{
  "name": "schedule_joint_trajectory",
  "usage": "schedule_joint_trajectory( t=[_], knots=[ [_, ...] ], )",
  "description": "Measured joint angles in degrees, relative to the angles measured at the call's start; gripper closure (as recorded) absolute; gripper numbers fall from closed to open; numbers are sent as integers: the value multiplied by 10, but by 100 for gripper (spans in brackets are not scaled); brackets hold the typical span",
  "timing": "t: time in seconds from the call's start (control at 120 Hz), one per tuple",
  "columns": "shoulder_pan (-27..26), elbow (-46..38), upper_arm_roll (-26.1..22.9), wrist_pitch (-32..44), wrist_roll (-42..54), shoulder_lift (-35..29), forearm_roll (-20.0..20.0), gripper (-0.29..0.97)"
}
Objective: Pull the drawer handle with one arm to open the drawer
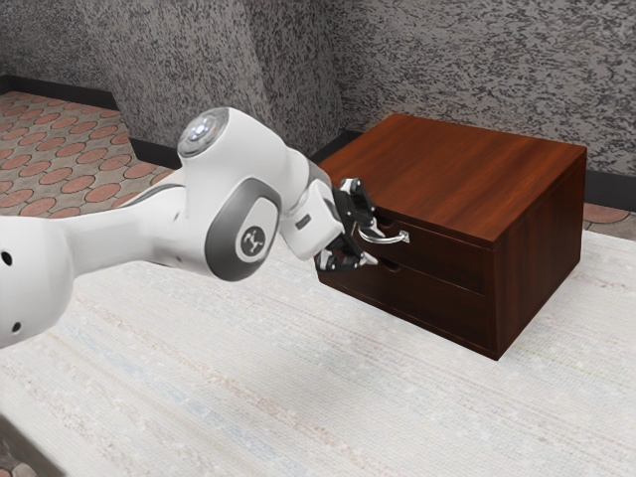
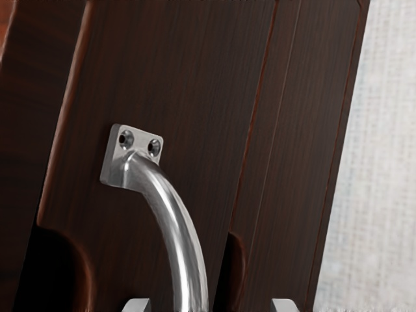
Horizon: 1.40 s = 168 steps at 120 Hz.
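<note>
Right at the cabinet front, the claw sits spread open around the top drawer's handle. I'd clamp the bar squarely, then pull straight back, no twisting.

A brushed-metal handle curved toward me from its mounting plate, which two screws fixed to the dark wooden drawer front. The plate sat at eleven o'clock from the bar's near end. My two fingertips flanked that end at nine and three o'clock, both clear of it. Pale woven table lay at three o'clock of the wood.
</note>
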Motion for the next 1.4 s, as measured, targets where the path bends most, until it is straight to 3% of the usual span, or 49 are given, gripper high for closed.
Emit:
schedule_joint_trajectory(
  t=[0.383,0.575,0.667,0.817,1.4],
  knots=[
    [1,-26,2,-4,-4,-28,-3,65],
    [2,-46,2,-4,-6,-42,-6,57],
    [3,-59,2,-4,-7,-53,-6,62],
    [4,-90,3,-5,-8,-87,-9,67],
    [5,-221,3,-2,-15,-215,-25,63]
  ],
)
